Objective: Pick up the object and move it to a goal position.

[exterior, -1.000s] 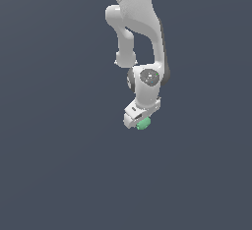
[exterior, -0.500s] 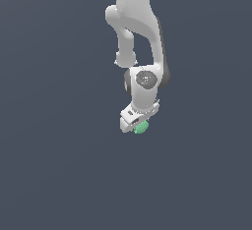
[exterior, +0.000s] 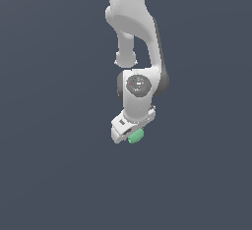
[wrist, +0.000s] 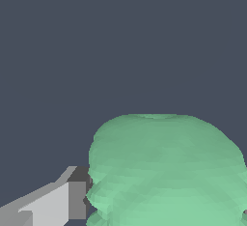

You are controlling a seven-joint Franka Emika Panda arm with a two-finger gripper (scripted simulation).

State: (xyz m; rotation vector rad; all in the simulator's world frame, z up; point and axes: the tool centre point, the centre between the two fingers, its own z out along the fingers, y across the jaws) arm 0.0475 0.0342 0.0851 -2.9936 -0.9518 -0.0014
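Observation:
The object is a small mint-green lumpy ball (exterior: 135,136), held at the tip of my white gripper (exterior: 132,136) in the exterior view, well above any surface. In the wrist view the ball (wrist: 166,172) fills much of the picture, pressed against one grey-white finger (wrist: 53,203); the other finger is hidden behind the ball. The gripper is shut on the ball. The white arm (exterior: 135,37) reaches down from the top of the exterior view.
Only a plain dark grey background (exterior: 49,126) shows around the arm. No goal marker, table edge or other object is in view.
The gripper with the ball has moved slightly lower and toward the exterior view's left over the last second. The ball stays held between the fingers.

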